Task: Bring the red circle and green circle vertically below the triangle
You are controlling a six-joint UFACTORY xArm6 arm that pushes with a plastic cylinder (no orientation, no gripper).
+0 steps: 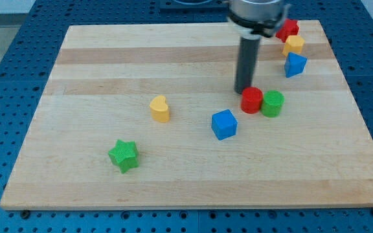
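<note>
Past the green star (123, 155) nearest you, the red circle (252, 99) and green circle (272, 103) sit touching mid-bench (173, 58), my tip (243, 90) at the red one's upper-left; no claw exists, so push both rightward below the blue triangle (294, 65).

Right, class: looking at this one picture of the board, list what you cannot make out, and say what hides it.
- My tip: whether it touches the red circle beside the green circle is unclear; they overlap in this view.
- Red block at the view's top: partly behind the arm, shape unclear.
- Yellow block: too small to name its shape.
- The arm: cut off by the top edge.
</note>
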